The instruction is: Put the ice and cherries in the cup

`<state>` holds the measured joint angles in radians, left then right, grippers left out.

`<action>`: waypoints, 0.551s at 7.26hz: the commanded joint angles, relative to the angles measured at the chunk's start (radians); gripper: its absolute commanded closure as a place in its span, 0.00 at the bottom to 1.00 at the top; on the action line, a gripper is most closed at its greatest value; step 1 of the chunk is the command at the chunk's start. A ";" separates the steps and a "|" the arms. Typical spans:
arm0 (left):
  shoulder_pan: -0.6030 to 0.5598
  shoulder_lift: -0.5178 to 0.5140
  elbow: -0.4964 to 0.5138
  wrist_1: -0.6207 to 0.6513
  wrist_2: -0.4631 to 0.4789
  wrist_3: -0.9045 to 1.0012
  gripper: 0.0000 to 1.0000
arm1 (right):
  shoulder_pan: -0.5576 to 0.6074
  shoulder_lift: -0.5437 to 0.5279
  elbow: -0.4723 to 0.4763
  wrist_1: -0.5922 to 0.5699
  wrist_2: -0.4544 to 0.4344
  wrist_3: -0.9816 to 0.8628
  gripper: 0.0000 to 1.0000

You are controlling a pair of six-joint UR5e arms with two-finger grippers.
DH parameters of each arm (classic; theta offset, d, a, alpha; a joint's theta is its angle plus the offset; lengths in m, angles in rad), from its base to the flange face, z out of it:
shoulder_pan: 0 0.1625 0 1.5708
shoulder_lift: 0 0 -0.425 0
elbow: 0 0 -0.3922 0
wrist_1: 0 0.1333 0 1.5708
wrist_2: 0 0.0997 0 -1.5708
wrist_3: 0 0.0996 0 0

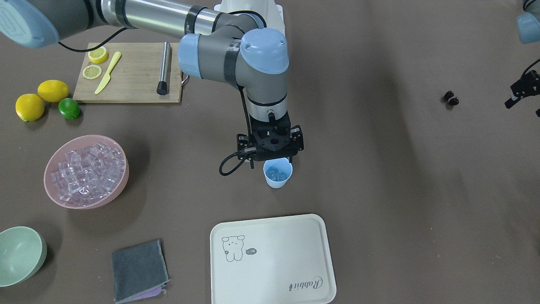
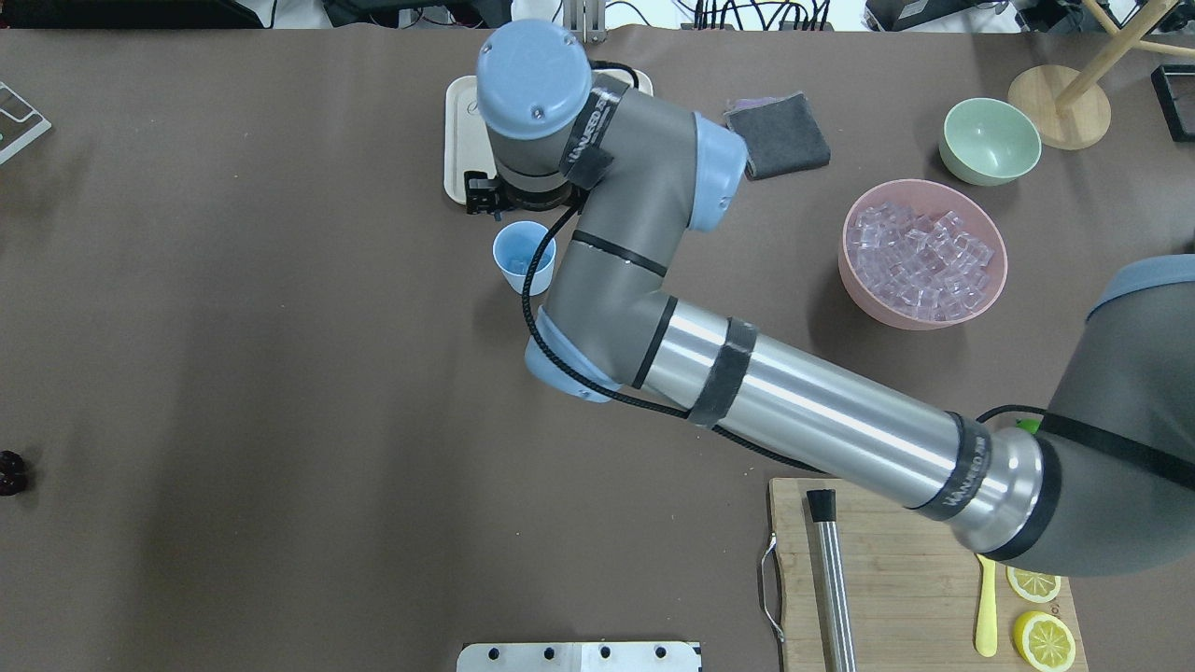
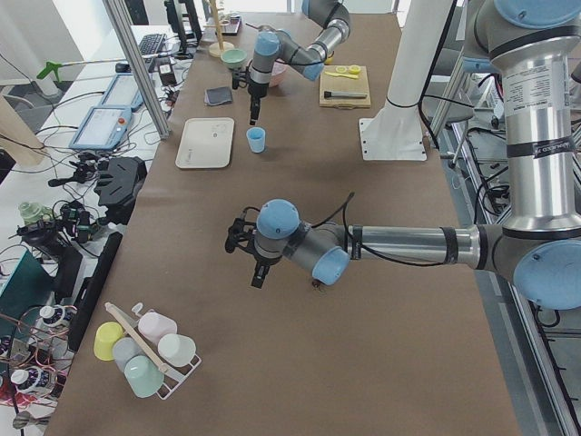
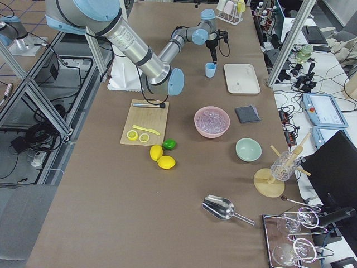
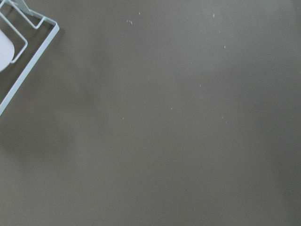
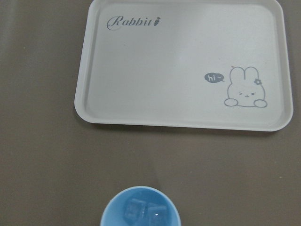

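The light-blue cup (image 1: 277,175) stands upright mid-table, just behind the white tray. It holds two ice cubes (image 6: 143,211). My right gripper (image 1: 272,161) hangs straight above the cup's rim, its jaws open and empty. More ice (image 1: 86,171) fills the pink bowl (image 1: 120,185). The dark cherries (image 1: 450,98) lie on the table far over on my left side. They also show at the edge of the overhead view (image 2: 11,471). My left gripper (image 1: 521,90) hovers close beside the cherries, partly cut off; it is open.
A white rabbit tray (image 1: 274,261) lies in front of the cup. A pale green bowl (image 1: 19,253) and a grey cloth (image 1: 139,270) are nearby. A cutting board (image 1: 130,71) carries lemon slices, a yellow knife and a metal muddler. Two lemons and a lime (image 1: 68,108) lie beside it.
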<state>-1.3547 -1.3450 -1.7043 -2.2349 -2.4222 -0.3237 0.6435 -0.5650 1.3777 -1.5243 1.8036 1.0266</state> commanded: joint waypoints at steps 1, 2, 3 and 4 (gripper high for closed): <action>0.169 0.113 0.021 -0.226 0.038 -0.182 0.03 | 0.184 -0.259 0.385 -0.164 0.183 -0.230 0.01; 0.228 0.113 0.081 -0.326 0.090 -0.257 0.03 | 0.311 -0.382 0.474 -0.184 0.294 -0.352 0.01; 0.267 0.101 0.166 -0.441 0.110 -0.314 0.03 | 0.405 -0.517 0.563 -0.183 0.347 -0.487 0.01; 0.298 0.095 0.193 -0.500 0.114 -0.371 0.03 | 0.518 -0.614 0.576 -0.183 0.453 -0.667 0.01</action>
<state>-1.1055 -1.2442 -1.5665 -2.6355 -2.3249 -0.6183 1.0262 -1.0411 1.8957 -1.7013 2.1413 0.5597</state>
